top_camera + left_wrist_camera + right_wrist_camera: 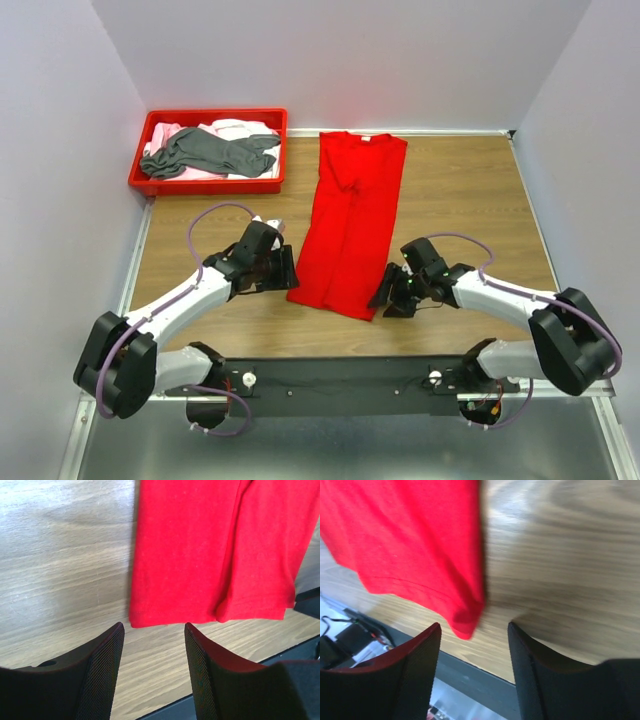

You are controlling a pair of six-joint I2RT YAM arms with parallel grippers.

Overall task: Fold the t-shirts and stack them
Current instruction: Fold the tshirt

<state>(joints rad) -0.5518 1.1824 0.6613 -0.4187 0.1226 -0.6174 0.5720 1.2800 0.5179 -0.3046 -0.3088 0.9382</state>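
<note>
A bright red t-shirt [350, 220] lies on the wooden table as a long strip with its sides folded in, collar at the far end. My left gripper [289, 270] sits low beside the shirt's near left edge. In the left wrist view the red t-shirt's hem [200, 555] lies just beyond the left gripper [154, 625], whose jaws are open over bare wood. My right gripper [384, 295] is at the near right corner. In the right wrist view that corner of the red t-shirt [405, 540] hangs just ahead of the open right gripper [474, 625], with nothing held.
A rigid red tray [205, 185] at the far left holds a dark grey t-shirt [205, 152] lying over pale pink and white ones [235, 128]. The black base rail [350, 375] runs along the table's near edge. White walls enclose the left, back and right.
</note>
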